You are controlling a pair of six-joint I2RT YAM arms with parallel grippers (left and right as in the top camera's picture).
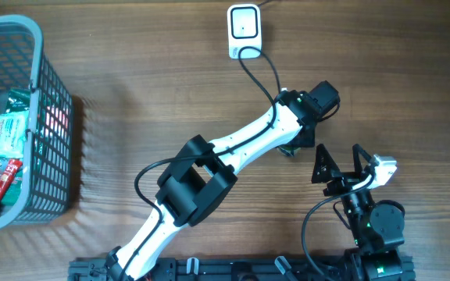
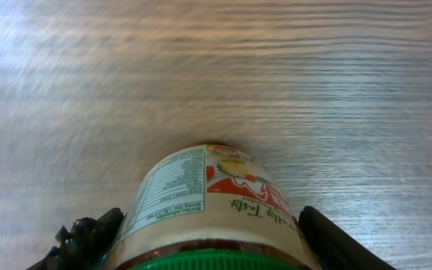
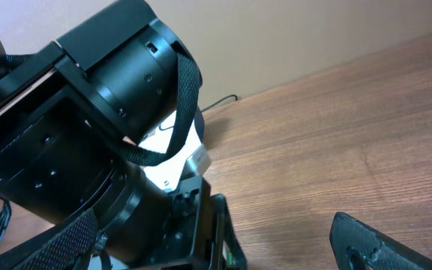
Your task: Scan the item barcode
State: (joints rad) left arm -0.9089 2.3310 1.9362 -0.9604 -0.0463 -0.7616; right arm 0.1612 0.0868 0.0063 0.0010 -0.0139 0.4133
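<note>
My left fingers point(image 2: 88, 240) sat against both sides of the bottle point(image 2: 208, 195), pinching it as far as I could tell, probably to carry it to the scanner point(image 1: 244, 30) at the top of the overhead frame. The bottle filled the lower middle of my wrist view. Its long axis ran up the frame, green cap nearest the camera, base pointed away at the table point(image 2: 313, 67). The nutrition label faced up-left and no barcode showed. My right fingers point(image 1: 321, 165) were spread and empty.
</note>
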